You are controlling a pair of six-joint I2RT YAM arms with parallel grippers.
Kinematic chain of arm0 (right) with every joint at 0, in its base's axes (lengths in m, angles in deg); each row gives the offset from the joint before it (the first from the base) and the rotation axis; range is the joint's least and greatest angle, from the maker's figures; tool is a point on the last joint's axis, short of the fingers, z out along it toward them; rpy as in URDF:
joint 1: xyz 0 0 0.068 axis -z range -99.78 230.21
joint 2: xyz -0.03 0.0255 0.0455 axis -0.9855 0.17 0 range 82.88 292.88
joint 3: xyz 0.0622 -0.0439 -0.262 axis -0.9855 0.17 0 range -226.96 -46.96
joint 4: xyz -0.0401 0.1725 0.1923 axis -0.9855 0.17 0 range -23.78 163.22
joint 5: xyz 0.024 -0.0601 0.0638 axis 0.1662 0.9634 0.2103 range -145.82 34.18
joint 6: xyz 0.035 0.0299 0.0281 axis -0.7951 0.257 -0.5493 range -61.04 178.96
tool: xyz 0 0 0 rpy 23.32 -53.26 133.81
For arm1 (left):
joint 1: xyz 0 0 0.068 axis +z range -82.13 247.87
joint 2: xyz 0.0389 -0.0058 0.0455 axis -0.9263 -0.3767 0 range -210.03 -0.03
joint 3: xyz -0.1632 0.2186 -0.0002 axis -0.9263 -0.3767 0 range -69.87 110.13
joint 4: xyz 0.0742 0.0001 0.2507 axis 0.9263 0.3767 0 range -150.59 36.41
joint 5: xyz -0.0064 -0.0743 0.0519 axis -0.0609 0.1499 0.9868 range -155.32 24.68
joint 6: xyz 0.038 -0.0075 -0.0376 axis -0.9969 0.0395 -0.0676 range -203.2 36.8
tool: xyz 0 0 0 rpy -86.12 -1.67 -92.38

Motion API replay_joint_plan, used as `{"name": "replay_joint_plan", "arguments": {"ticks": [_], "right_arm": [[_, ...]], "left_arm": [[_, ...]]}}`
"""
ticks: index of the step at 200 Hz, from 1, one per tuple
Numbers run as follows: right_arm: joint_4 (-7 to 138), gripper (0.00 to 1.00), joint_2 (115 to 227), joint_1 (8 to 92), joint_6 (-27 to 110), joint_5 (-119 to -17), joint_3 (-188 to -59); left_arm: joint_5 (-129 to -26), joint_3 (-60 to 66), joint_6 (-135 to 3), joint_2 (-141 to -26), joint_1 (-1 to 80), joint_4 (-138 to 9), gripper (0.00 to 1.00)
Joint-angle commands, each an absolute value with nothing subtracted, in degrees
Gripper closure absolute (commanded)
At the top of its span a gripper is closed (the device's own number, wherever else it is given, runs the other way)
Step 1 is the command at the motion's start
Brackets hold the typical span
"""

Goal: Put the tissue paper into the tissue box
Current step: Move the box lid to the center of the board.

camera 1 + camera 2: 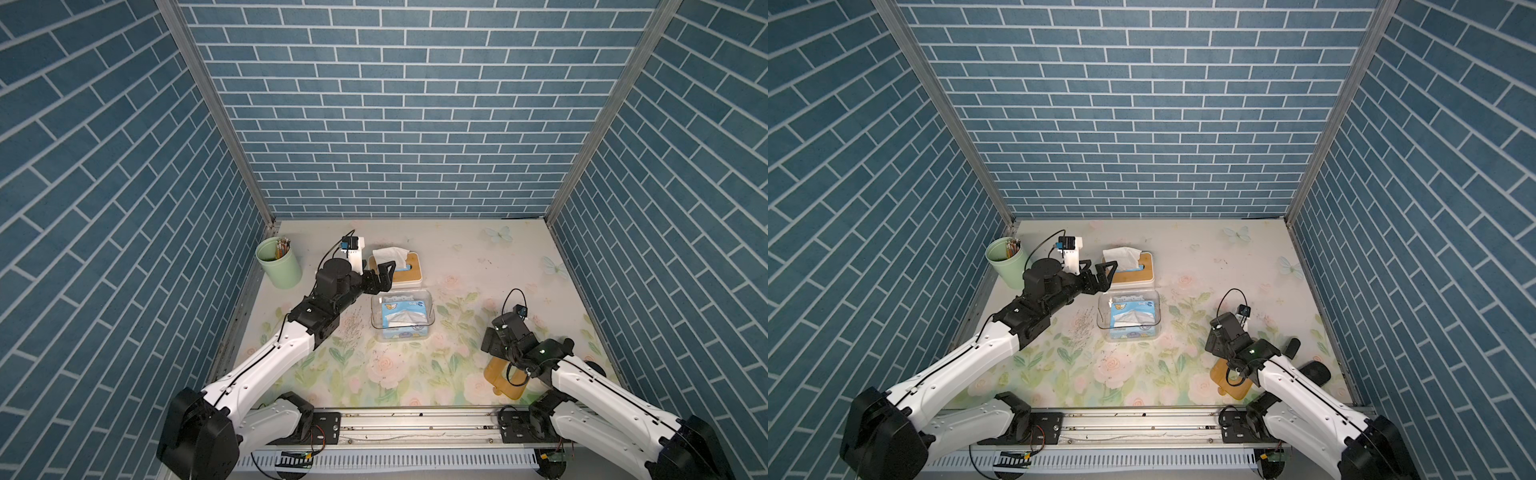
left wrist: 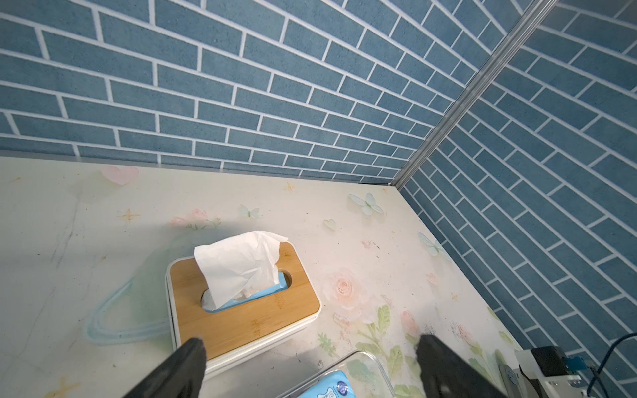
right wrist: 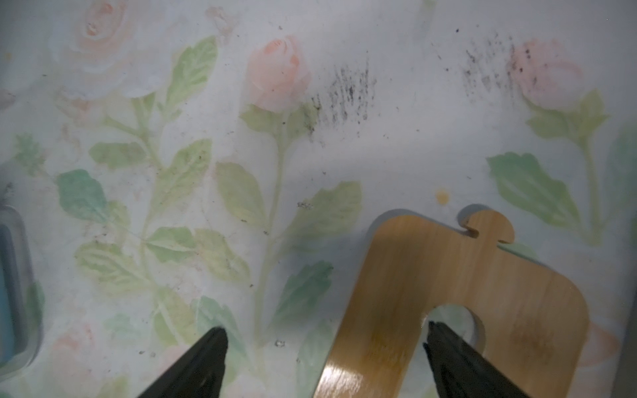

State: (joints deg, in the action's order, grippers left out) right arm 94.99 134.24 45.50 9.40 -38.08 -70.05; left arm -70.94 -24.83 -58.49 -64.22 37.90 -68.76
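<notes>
Where tissue paper (image 1: 405, 318) lies, slit upward, long axis left-right

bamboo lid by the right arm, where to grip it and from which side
Probably grip the bamboo lid by the strip between its slot and long outer edge, coming from above. It lies flat on the table, so a side grasp has nothing to bite; the slot gives one finger room. The open right gripper straddles that strip.

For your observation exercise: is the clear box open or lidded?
Open. The clear box has no cover; the tissue pack shows inside, and a wooden lid lies apart.
</notes>
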Motion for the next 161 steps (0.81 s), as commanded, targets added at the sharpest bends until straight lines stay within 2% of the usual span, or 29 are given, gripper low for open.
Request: {"name": "replay_joint_plan", "arguments": {"ticks": [1, 58, 104, 138, 161], "right_arm": [[95.0, 0.07, 134.6, 46.3, 6.9, -37.3, -68.7], [90.7, 0.09, 134.5, 48.8, 7.8, -41.3, -65.6], [84.5, 0.17, 139.5, 48.8, 11.3, -44.1, -67.2], [74.2, 0.27, 150.7, 47.3, 14.1, -48.4, -71.9], [76.7, 0.27, 161.8, 43.9, 20.1, -46.2, -82.1]], "left_arm": [[-70.9, -25.9, -59.3, -63.6, 37.6, -70.4, 0.00], [-70.8, -26.2, -59.3, -64.2, 37.6, -70.8, 0.00], [-70.7, -26.1, -59.4, -64.7, 37.6, -70.8, 0.00], [-70.8, -25.9, -59.6, -65.2, 37.6, -70.7, 0.00], [-70.7, -25.8, -59.8, -65.3, 37.6, -70.5, 0.00]]}}
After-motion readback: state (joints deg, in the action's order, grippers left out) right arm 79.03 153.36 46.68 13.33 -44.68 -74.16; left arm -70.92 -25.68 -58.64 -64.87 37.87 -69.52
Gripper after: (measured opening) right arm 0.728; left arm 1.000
